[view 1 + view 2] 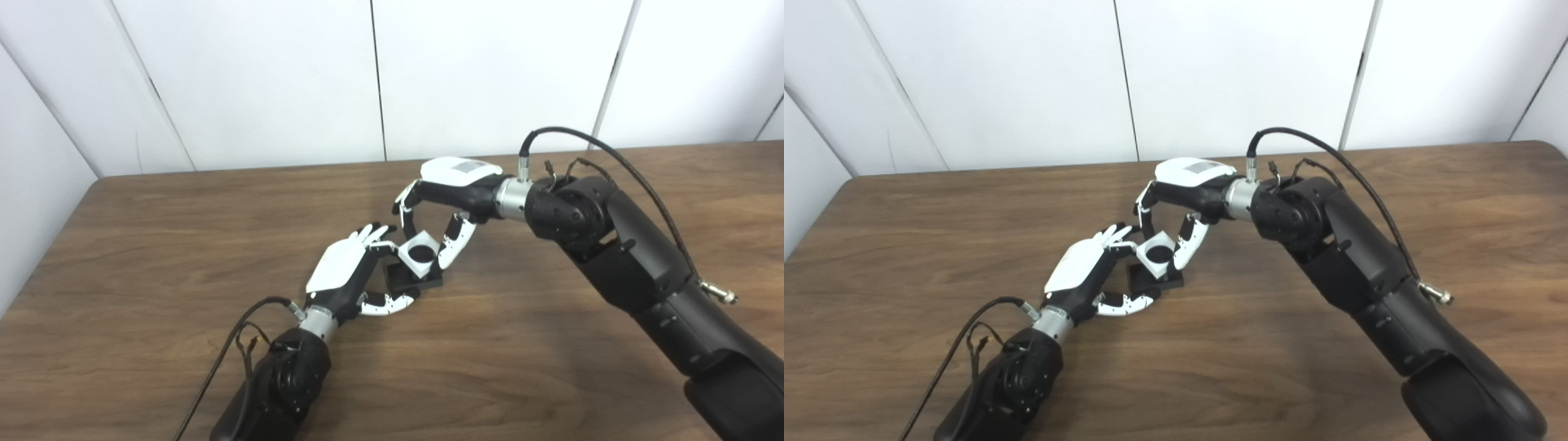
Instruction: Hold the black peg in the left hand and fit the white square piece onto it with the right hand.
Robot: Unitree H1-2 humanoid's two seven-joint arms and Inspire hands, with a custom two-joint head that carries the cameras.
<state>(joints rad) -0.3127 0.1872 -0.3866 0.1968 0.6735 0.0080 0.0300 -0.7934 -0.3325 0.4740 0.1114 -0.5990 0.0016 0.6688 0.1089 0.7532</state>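
Left hand: the left hand (pixel 343 269) sat nearest, fingers curled around the black peg (pixel 413 278), thumb low on its near side; contact looked loose, and I could not tell how firm the grip was.
Black peg: mostly its flat dark base showed, resting on the wooden table (pixel 184 245) at centre; the post itself was hidden under the white piece.
White square piece: the white square piece (pixel 419 251) sat tilted just above the base, its round hole facing up and dark inside.
Right hand: the right hand (pixel 444 205) reached in from the far right, fingers and thumb clamped on opposite sides of the white piece.
Risk, tilt: the piece seemed canted, so pressing down could jam it on the post.
Risk, base: with the left hold apparently slack, a push might skid or tip the peg.
Risk, crowding: fingertips of both hands were close and could collide.
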